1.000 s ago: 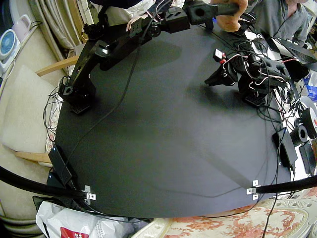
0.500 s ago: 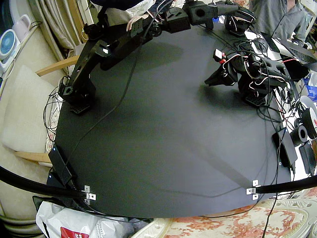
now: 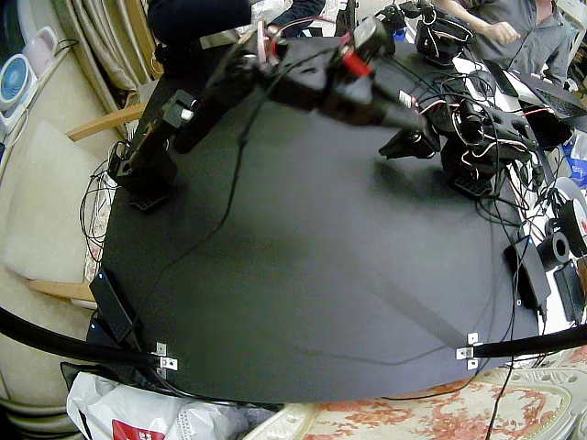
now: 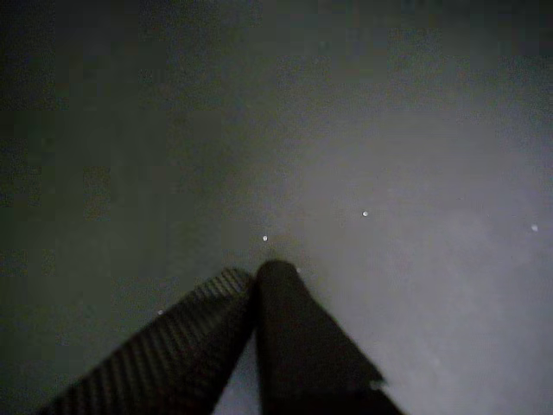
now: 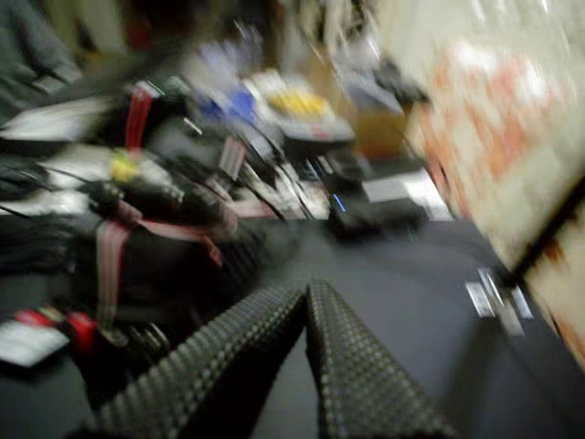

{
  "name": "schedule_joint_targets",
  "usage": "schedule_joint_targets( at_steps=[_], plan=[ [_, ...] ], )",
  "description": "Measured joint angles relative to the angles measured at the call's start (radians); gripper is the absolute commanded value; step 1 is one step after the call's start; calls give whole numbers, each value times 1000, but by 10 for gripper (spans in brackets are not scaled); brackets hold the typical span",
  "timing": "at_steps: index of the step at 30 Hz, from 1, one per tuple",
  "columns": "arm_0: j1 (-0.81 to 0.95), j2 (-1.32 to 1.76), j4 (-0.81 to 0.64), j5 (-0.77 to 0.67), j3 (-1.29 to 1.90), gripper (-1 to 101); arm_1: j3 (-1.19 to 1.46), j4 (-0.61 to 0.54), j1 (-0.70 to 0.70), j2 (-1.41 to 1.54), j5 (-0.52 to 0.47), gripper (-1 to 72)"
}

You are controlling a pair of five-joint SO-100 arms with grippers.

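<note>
My right arm [image 3: 229, 78] reaches across the black table [image 3: 303, 275], raised above it. Its gripper [image 3: 404, 117] hangs shut and empty close to the folded left arm [image 3: 477, 137]. In a wrist view, blurred by motion, the right gripper [image 5: 308, 293] shows its two dotted fingers pressed together, pointing at the left arm's red-wired body [image 5: 137, 210]. My left gripper [image 3: 396, 147] rests low on the table with its fingers together. A wrist view shows the left gripper [image 4: 262, 275] shut just over the bare dark tabletop [image 4: 389, 173]. No loose object lies near either gripper.
Cables, a power brick [image 3: 530, 270] and tape rolls [image 3: 573, 220] crowd the table's edge beside the left arm. A black adapter [image 3: 115, 307] sits by the right arm's side. Metal brackets [image 3: 468, 346] mark the front corners. A person [image 3: 523, 32] sits behind the far edge.
The right arm has swung from the far edge down towards the left arm. The hand that touched its gripper one second ago has gone. The left arm has not moved.
</note>
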Motion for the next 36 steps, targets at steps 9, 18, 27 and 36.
schedule_joint_targets(
  at_steps=[9, 18, 27, 36],
  plan=[
    [0, 0, 0, 0, 0, 0, -20, 630, 526, 3, 147, -5],
    [0, 0, 0, 0, 0, 0, -20, 635, 957, -6, 80, -5],
    [0, 0, 0, 0, 0, 0, -20, 635, 1002, 25, 57, -5],
    [0, 0, 0, 0, 0, 0, 123, 635, 1019, 152, 92, -5]
  ],
)
